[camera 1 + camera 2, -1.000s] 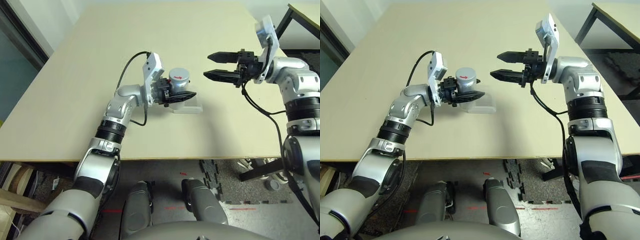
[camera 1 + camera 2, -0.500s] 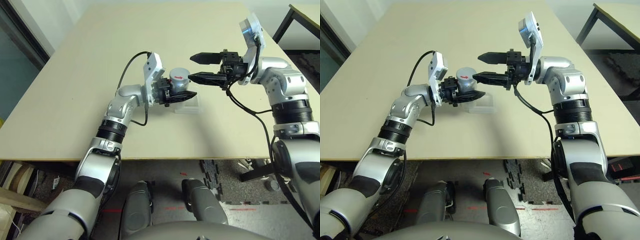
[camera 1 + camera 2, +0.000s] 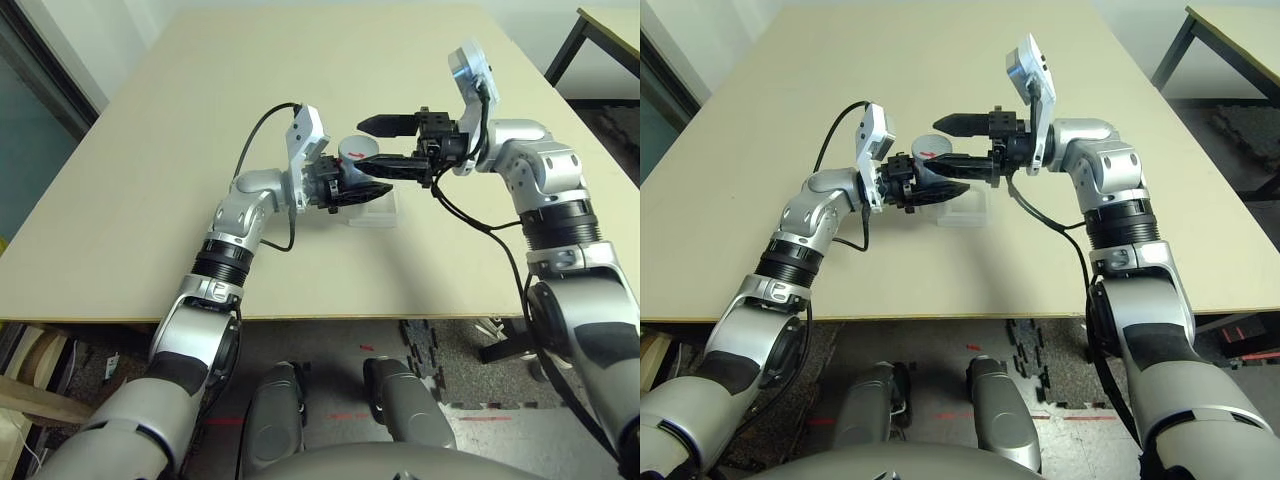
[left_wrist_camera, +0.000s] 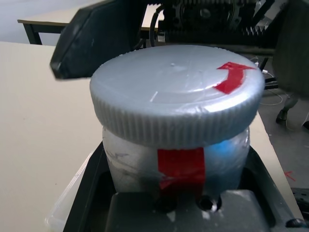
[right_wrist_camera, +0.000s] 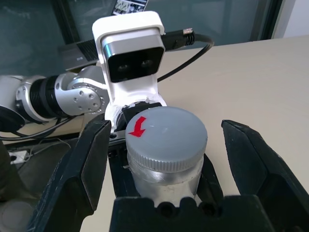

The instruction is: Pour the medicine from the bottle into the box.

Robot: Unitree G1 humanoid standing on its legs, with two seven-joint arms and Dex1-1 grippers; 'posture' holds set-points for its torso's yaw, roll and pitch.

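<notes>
Right gripper (image 3: 372, 142) now astride bottle's (image 3: 354, 163) cap (image 5: 165, 133), closer than before.

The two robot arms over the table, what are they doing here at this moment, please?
The left gripper holds the bottle upright by its body, just above the clear box on the table. The bottle's grey cap is on. The right gripper is open, with one finger on each side of the cap, not yet closed on it. It looks ready to unscrew the cap. No medicine has been poured yet.
</notes>
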